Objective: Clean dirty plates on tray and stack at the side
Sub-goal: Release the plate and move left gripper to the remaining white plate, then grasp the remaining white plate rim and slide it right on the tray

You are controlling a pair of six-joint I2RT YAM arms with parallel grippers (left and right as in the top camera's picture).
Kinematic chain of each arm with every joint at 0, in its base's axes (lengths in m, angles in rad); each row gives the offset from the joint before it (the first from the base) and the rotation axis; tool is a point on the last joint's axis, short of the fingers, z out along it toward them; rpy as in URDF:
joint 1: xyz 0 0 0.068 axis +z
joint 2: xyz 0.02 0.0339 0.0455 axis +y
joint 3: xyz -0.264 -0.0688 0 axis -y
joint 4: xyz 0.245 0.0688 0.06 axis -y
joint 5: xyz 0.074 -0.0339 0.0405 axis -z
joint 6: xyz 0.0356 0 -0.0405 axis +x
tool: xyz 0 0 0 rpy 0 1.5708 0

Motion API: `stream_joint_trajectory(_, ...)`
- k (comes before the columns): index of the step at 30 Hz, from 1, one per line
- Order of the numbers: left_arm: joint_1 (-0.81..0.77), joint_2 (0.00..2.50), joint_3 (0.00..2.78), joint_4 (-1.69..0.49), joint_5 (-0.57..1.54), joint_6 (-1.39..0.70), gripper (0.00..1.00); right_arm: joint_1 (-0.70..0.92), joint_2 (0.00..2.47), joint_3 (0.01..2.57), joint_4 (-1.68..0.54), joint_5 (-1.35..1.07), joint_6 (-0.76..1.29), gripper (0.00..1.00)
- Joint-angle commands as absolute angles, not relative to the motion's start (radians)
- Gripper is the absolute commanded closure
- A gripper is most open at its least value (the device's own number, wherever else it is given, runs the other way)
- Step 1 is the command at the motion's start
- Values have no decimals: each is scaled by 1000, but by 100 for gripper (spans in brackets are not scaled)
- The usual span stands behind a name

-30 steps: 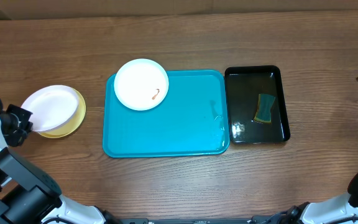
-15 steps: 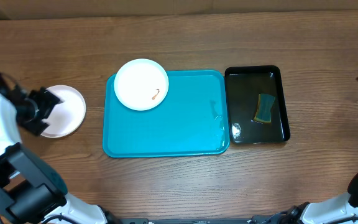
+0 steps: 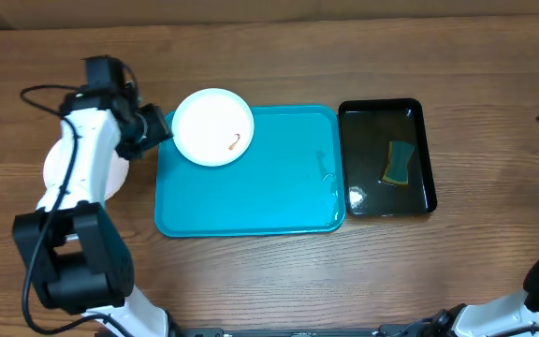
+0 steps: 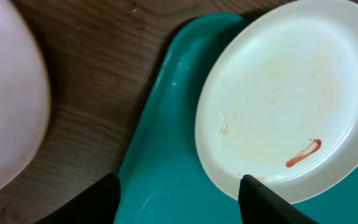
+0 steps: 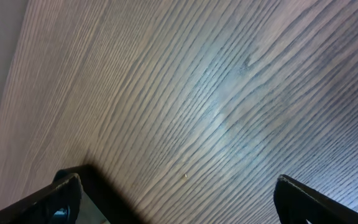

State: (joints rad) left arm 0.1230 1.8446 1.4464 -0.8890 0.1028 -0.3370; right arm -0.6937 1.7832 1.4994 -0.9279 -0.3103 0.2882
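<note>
One smeared plate [image 3: 212, 126] at tray [image 3: 251, 187] corner, left gripper [image 3: 161, 127] just beside its rim, jaws parted, holding nothing

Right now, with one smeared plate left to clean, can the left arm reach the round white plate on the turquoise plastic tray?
Probably yes: the open left gripper hovers right beside the round white plate, nothing between them.

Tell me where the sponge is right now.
In the overhead view, the sponge lies inside the black basin, slightly right of its middle. The basin sits just right of the turquoise tray.
</note>
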Motion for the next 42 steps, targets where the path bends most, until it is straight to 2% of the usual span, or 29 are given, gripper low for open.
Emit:
stream_joint_trajectory(1,72,1899,1467,-867,40,-329,43,-695,1769,1507,-925,-316,292,0)
stream_joint_trajectory(5,31,1945,1467,-830,22,-329,46,-695,1769,1507,-925,-316,292,0)
stream_joint_trajectory(11,26,2023,1467,-797,-8,-329,44,-695,1769,1507,-925,-316,292,0)
stream_joint_trajectory(16,23,2061,1467,-796,10,-329,53,-695,1769,1507,-925,-316,292,0)
stream_joint_trajectory(21,16,2061,1467,-828,54,-329,69,-695,1769,1507,-925,-316,292,0)
stream_joint_trajectory(23,12,2061,1467,-875,64,-329,86,-695,1769,1507,-925,-316,292,0)
stream_joint_trajectory(25,6,2061,1467,-925,95,-329,96,-695,1769,1507,-925,-316,292,0)
stream_joint_trajectory(31,-39,2061,1467,-1098,206,-329,95,-695,1769,1507,-925,-316,292,0)
stream_joint_trajectory(34,-87,2061,1467,-1187,207,-327,91,-695,1769,1507,-925,-316,292,0)
stream_joint_trajectory(39,-153,2061,1485,-1218,198,-303,70,-695,1769,1507,-925,-316,292,0)
stream_joint_trajectory(42,-164,2061,1544,-1252,187,-299,67,-695,1769,1507,-925,-316,292,0)
